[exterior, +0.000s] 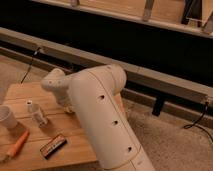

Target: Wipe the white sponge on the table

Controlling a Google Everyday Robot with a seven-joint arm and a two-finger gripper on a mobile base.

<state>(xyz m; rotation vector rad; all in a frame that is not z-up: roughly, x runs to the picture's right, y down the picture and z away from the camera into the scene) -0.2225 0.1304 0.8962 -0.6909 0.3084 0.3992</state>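
The table (30,95) is a low honey-coloured wooden top at the left. My white arm rises from the bottom centre, bends at the top and reaches down to the table's middle. The gripper (66,104) is low over the table top, largely hidden behind the wrist and forearm. A small off-white piece, the white sponge (71,111), shows just under the gripper against the wood. Most of it is hidden by the arm.
A whitish round cup (6,118) stands at the table's left edge. A small white bottle (36,113) stands left of the gripper. An orange stick-like thing (19,143) and a dark bar with orange edge (53,146) lie near the front. A long dark bench runs behind.
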